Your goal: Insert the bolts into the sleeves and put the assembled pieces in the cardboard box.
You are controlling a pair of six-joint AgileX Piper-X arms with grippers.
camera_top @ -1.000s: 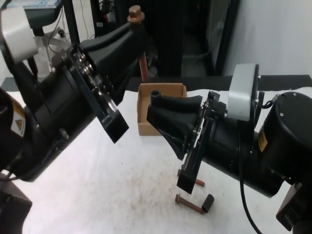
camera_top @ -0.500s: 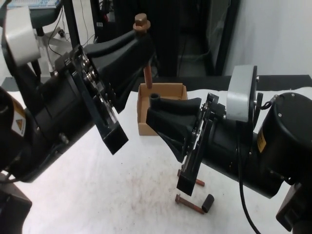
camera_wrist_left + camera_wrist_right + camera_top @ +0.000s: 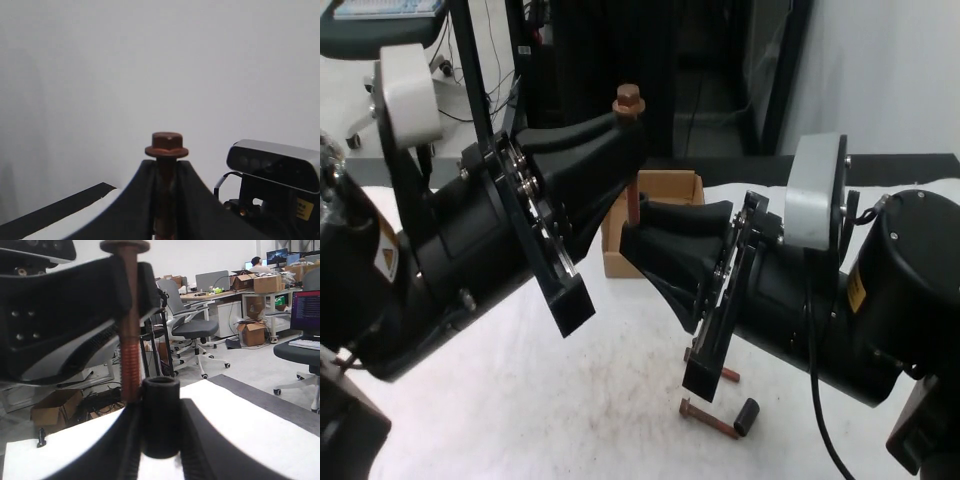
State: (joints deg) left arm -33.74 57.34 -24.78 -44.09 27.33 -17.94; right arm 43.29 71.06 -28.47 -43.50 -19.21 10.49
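Observation:
My left gripper (image 3: pixel 165 172) is shut on a copper bolt (image 3: pixel 166 146), held upright with its hex head on top. In the high view the bolt (image 3: pixel 629 101) hangs in front of the cardboard box (image 3: pixel 668 184). My right gripper (image 3: pixel 160 440) is shut on a black sleeve (image 3: pixel 160 415), which stands upright with its bore facing up. In the right wrist view the bolt (image 3: pixel 130 345) hangs from the left gripper (image 3: pixel 120 287), and its threaded end drops just beside the sleeve's rim, outside the bore. Whether they touch I cannot tell.
On the white bench near the front right lie a loose copper bolt (image 3: pixel 710 420) and a loose black sleeve (image 3: pixel 747 416). The end of another bolt (image 3: pixel 726 375) pokes out under the right arm. The two arms crowd the middle of the bench.
The left arm has carried the bolt right and down, from above the box's left side to right beside the sleeve. The right arm has kept still.

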